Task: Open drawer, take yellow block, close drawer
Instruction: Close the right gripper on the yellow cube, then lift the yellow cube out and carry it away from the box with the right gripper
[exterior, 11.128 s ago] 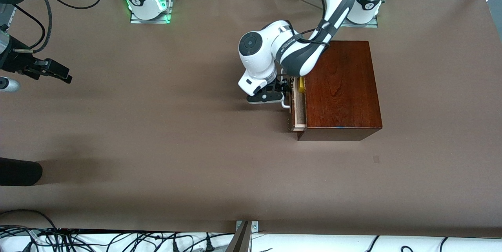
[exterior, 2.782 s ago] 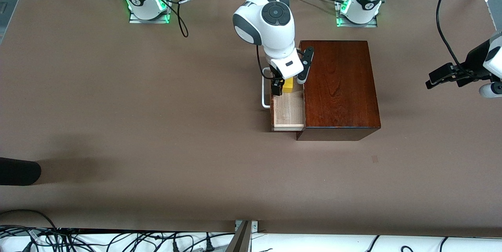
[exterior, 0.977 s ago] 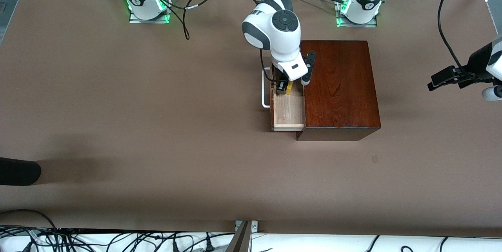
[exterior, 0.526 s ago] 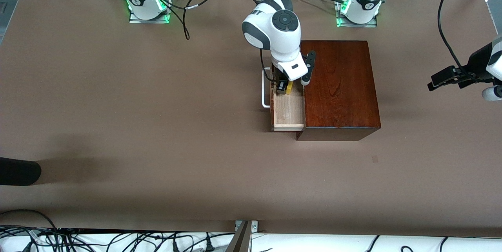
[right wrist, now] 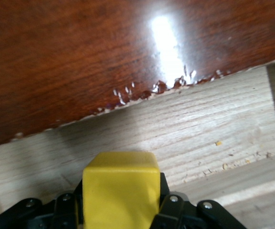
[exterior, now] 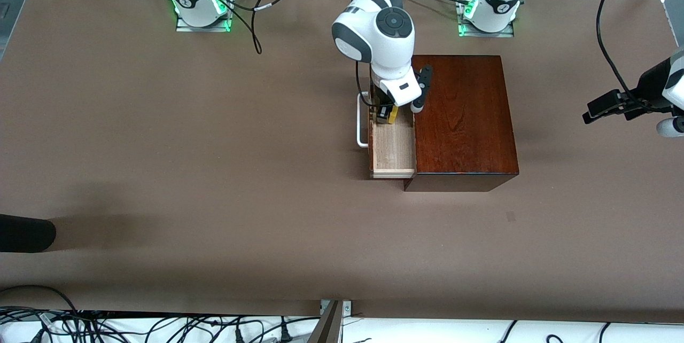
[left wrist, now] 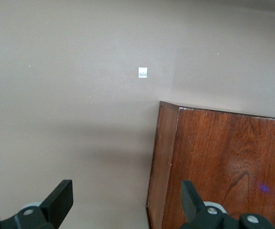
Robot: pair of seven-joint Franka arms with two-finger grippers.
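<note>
Drawer [exterior: 394,151]: shown pulled out of the wooden box [exterior: 465,118], pale floor exposed, white handle [exterior: 360,121] outermost.
Yellow block [exterior: 393,115]: pinched by the right tool [exterior: 386,116] above the drawer's farther end.
Left tool [exterior: 606,106]: fingers spread, waiting above the bench [exterior: 214,172] at its own end.

The drawer [exterior: 394,145], barely ajar at first, now stands pulled out; the right gripper [exterior: 386,115], since dropped into it, has clamped the yellow block [exterior: 393,114] and risen slightly, toward twelve o'clock.
</note>
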